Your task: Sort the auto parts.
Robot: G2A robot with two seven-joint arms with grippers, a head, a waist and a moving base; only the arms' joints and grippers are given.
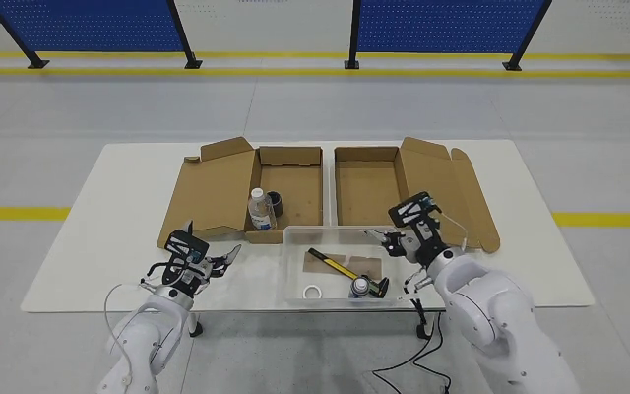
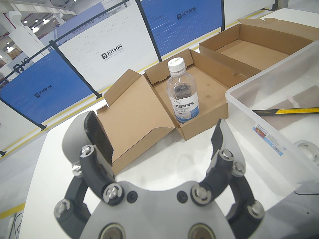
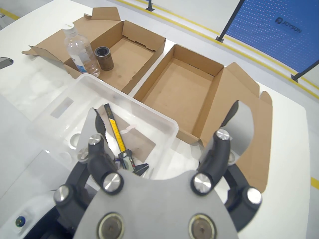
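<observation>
My left gripper (image 2: 157, 130) gapes wide, empty, at the white table's (image 1: 118, 197) seven o'clock. My right gripper (image 3: 164, 115), equally wide, hovers at the clear plastic tub's (image 1: 325, 229) three o'clock rim. The yellow-and-black caliper (image 1: 333, 265) lies inside that tub.

Two open boxes of matt brown corrugated cardboard, the left box (image 1: 300, 197) and the right box (image 1: 366, 192), lie toward the far edge of a smooth white table (image 1: 118, 227) with a faint sheen. In the left box stand a clear, glossy plastic bottle (image 1: 259, 209) with a ribbed white plastic cap and a printed label, and beside it a dark, dull-metal cylindrical bearing (image 3: 104, 58). At the table's near edge, a translucent plastic bin (image 3: 134, 101), smooth and glossy, holds a caliper (image 3: 115, 128) with a yellow-and-black beam. The left gripper (image 2: 155, 120) and right gripper (image 3: 165, 109) show brushed grey metal plates, matt black links, bright polished screw heads and rough, serrated black finger pads (image 2: 99, 140).
</observation>
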